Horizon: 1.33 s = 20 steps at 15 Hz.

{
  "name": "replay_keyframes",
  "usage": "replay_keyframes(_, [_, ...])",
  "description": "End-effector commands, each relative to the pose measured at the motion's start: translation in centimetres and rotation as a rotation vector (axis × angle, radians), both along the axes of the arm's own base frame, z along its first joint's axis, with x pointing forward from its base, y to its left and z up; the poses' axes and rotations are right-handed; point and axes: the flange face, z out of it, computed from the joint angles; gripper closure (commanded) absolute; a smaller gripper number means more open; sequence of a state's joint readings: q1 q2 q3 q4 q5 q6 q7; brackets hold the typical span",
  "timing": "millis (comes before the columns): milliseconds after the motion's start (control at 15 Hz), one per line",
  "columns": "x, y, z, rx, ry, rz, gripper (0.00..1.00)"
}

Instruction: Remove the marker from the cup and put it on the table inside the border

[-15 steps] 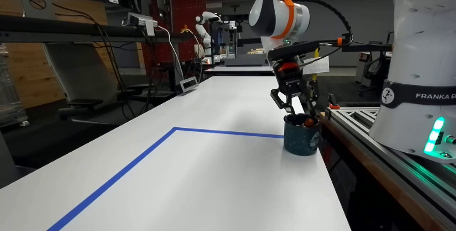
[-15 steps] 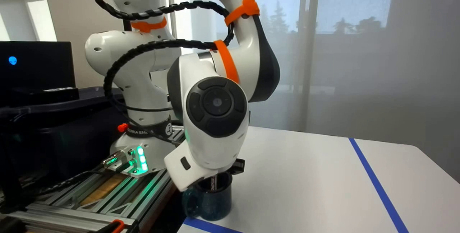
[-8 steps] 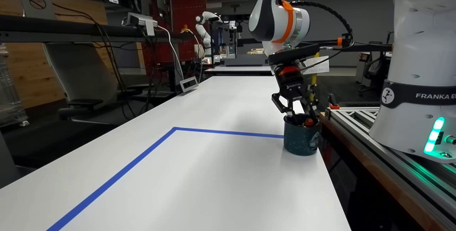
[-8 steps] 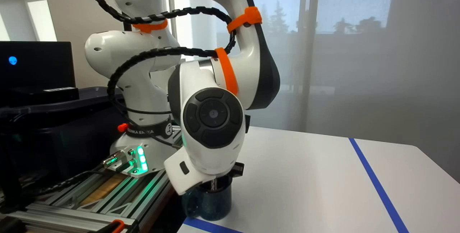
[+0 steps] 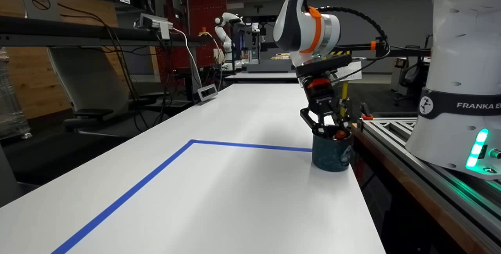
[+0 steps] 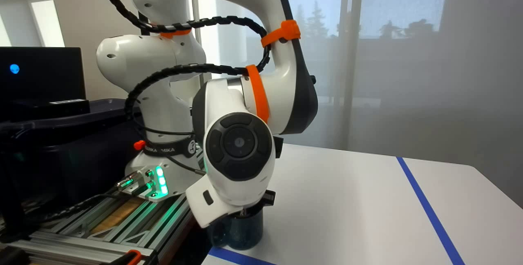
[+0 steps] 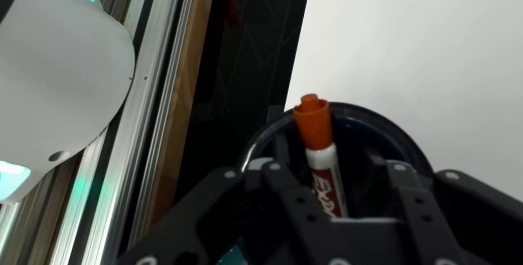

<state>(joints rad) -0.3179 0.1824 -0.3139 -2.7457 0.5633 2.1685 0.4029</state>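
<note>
A dark blue speckled cup (image 5: 331,154) stands upright near the table edge; it also shows in an exterior view (image 6: 241,232). The marker (image 7: 322,159) leans inside the cup with its orange end above the rim (image 7: 384,122); that end also shows in an exterior view (image 5: 339,134). My gripper (image 5: 331,130) points down at the cup mouth, with fingertips inside the rim. In the wrist view the gripper (image 7: 328,153) is open, one finger on each side of the marker, with gaps. The marker's lower end is hidden. In an exterior view the arm hides most of the gripper.
Blue tape (image 5: 250,145) marks a border on the white table (image 5: 242,191); it also shows in an exterior view (image 6: 425,203). The cup stands at the table's edge by the tape. A dark gap separates the table from the metal rail (image 7: 139,93) and the robot base (image 5: 462,128).
My gripper has moved down, its fingertips going from about the cup's rim into its mouth around the marker. The fingers stay apart. The cup and the marker look nearly unmoved.
</note>
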Motion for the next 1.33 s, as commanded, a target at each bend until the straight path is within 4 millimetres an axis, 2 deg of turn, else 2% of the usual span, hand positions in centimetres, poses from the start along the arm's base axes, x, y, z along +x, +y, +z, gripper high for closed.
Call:
replay_keyframes(0, [0.1, 0.1, -0.7, 0.004, -0.014, -0.005, 0.74])
replay_keyframes(200, [0.1, 0.1, -0.7, 0.013, -0.023, -0.002, 1.0])
replay_keyframes(333, [0.1, 0.1, -0.3, 0.018, -0.029, 0.003, 0.95])
replay_keyframes(733, [0.5, -0.1, 2.3, 0.061, -0.044, -0.01, 0.95])
replay_keyframes(1067, [1.9, -0.7, 6.0, 0.139, -0.083, -0.038, 0.95])
replay_keyframes(1267, [3.3, -0.6, 8.7, 0.175, -0.143, -0.051, 0.95])
